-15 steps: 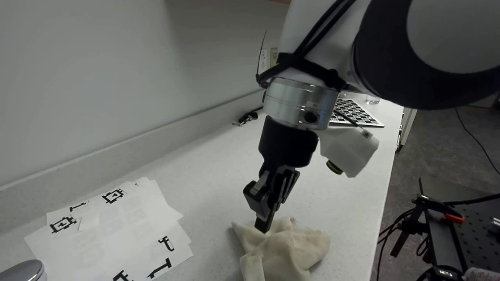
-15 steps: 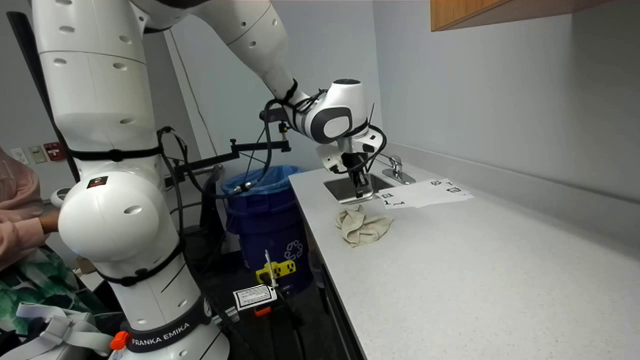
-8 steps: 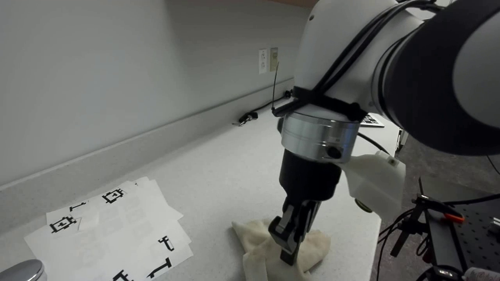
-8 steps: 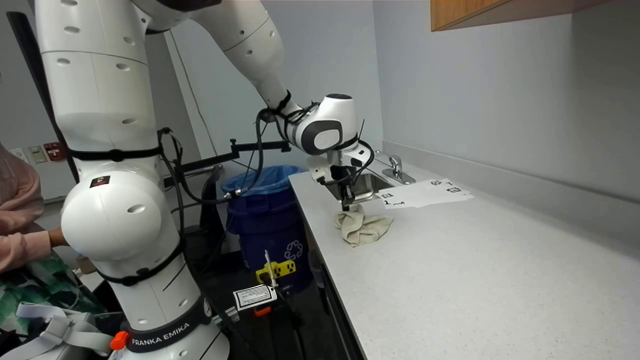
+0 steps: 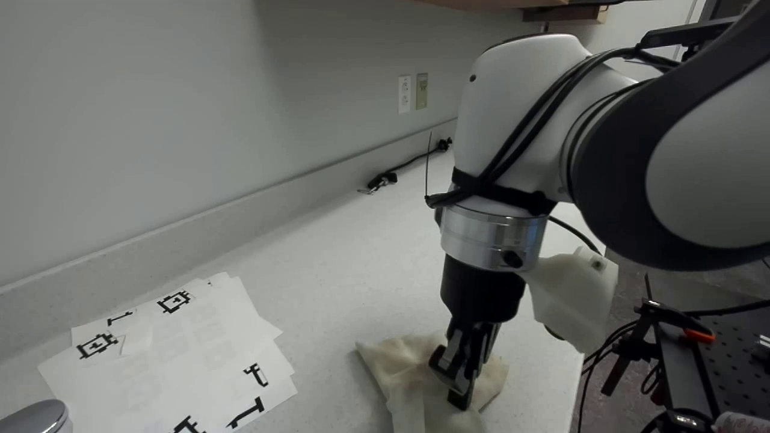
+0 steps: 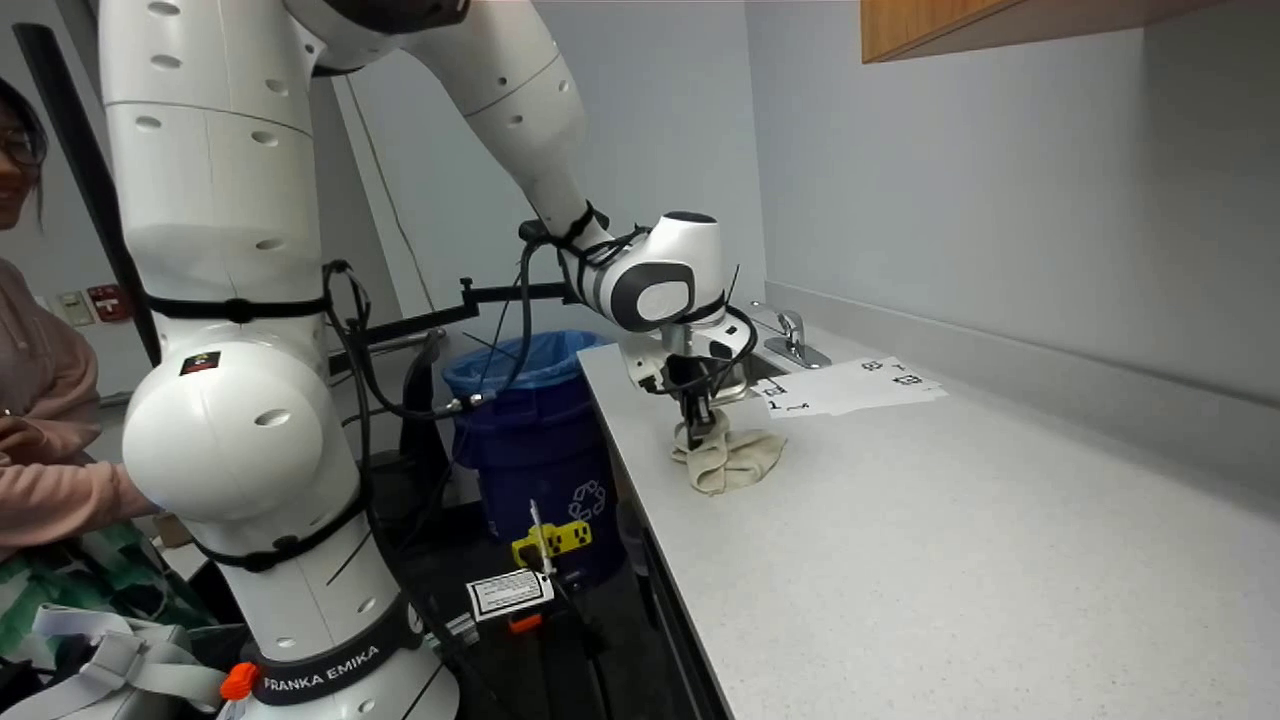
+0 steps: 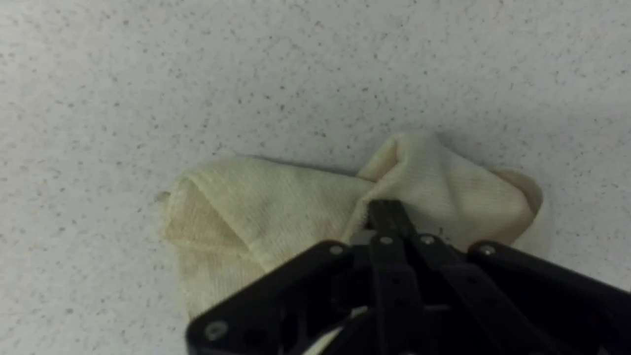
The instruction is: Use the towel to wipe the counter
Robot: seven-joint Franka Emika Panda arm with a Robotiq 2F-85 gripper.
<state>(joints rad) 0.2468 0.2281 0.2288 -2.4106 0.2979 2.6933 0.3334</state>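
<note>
Here, in an exterior view, a person (image 6: 45, 400) in pink is at nine o'clock from the towel (image 6: 745, 460), partly hidden by the white Franka Emika arm (image 6: 230, 420). Right of the arm's upright column, also at nine, stands a blue recycling bin (image 6: 530, 430), with a yellow power strip (image 6: 552, 542) lower down at eight. Next is the black Robotiq gripper (image 6: 697, 440), pointing down over the towel's ten o'clock side. Its jaws are pressed together, and its tips bear on the towel. The towel itself, cream-beige and rumpled, lies on the speckled white-grey countertop (image 6: 950, 560), near the edge toward nine o'clock. Rightward, a steel sink (image 6: 766, 366) shows between twelve and one, partly blocked by the gripper, with a chrome faucet (image 6: 793, 342) at one. White paper sheets (image 6: 850, 388) with black printed marks lie flat at two, apart from the towel. A wooden overhead cabinet (image 6: 930, 25) hangs high at one, and the low backsplash (image 6: 1010, 372) runs from twelve round to three.

In the wrist view, reckoned from the joined fingertips (image 7: 378, 213), a folded-over corner of the towel spreads at nine o'clock, a raised fold peaks at one, and a curled edge stands out at three. The tips meet the towel at the foot of that raised fold.
</note>
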